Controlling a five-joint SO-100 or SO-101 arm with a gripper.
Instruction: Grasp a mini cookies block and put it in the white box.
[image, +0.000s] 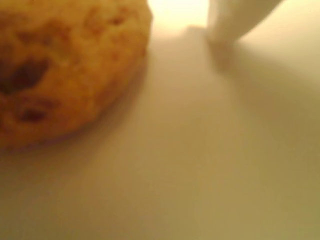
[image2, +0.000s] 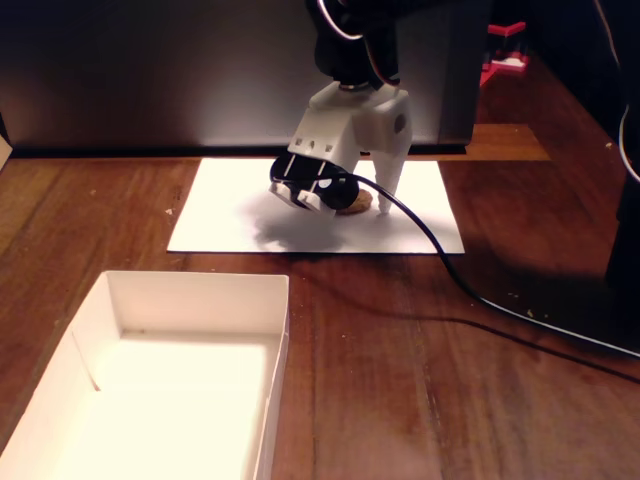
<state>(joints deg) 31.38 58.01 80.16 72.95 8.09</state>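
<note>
Wrist view: I note the cookie (image: 65, 65) filling the frame from 9 to 11 o'clock, lying flat on a pale sheet. One white fingertip (image: 232, 22) comes down at 1 o'clock, its tip on or just above the sheet. A bare strip separates the two; they are apart, not touching. The other finger is out of frame, so from here I cannot confirm that the cookie sits between the two.

Fixed view: I see the gripper (image2: 350, 200) lowered onto the paper sheet (image2: 230, 220), jaws spread and holding nothing. The cookie (image2: 355, 203) shows as a tan sliver low between the fingers, partly masked by the camera mount. Being round, it offers no long axis to align with. The white box (image2: 285, 330) stands empty at 7 o'clock from the gripper, well apart, on the wooden table (image2: 420, 380).

I judge closure to be the next step.
</note>
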